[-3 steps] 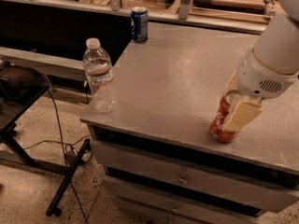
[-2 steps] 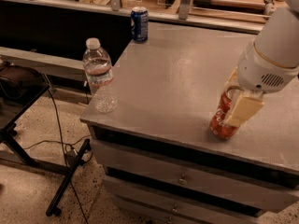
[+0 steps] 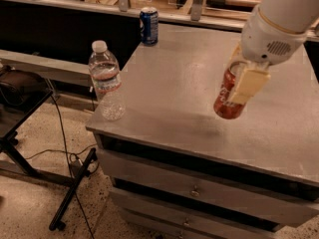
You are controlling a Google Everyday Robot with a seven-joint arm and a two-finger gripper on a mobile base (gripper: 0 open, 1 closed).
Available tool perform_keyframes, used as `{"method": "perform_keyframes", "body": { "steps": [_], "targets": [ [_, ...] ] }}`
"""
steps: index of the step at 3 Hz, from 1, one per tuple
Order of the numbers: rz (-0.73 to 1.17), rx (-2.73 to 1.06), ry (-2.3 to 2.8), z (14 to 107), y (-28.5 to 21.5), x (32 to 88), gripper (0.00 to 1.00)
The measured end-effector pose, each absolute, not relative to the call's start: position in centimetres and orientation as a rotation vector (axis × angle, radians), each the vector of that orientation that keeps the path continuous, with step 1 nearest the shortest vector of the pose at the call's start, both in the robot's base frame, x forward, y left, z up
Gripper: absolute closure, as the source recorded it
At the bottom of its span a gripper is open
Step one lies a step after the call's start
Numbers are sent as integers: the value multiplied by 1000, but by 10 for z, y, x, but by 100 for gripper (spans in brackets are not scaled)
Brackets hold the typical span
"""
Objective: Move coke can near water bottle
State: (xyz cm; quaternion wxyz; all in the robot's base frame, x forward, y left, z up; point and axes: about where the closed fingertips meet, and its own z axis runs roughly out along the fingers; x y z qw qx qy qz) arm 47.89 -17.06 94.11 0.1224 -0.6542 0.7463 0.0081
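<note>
Under the front edge of the cabinet top [image 3: 179, 83]: flat grey drawer fronts [image 3: 219, 195], dull and scuffed, with small round knobs. Left of the cabinet top and lower: speckled floor [image 3: 30, 213], a black tubular stand leg [image 3: 72, 190], a thin dark cable.

On the front-left corner of the cabinet top, upright: the water bottle [image 3: 106, 81], clear ribbed plastic, white cap, pale label band, print unreadable.

Over the right half of the cabinet top, tilted and seemingly just clear of the matte grey surface: the coke can [image 3: 224, 103], red aluminium, silver rim, white script partly covered. Clamped across its sides: the gripper [image 3: 240, 78], one flat cream finger pad [image 3: 250, 83] pressing the near face, below a rounded white arm housing [image 3: 274, 29].

At the far-left edge of the cabinet top, upright: a blue soda can [image 3: 149, 26], lettering too small to read.
</note>
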Motion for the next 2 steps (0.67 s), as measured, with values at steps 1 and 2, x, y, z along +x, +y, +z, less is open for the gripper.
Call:
{"method": "perform_keyframes", "body": {
  "steps": [1, 2],
  "targets": [
    [2, -1989, 2075, 960, -129, 503, 100],
    [-8, -2060, 1965, 976, -81, 523, 100]
  ]
}}
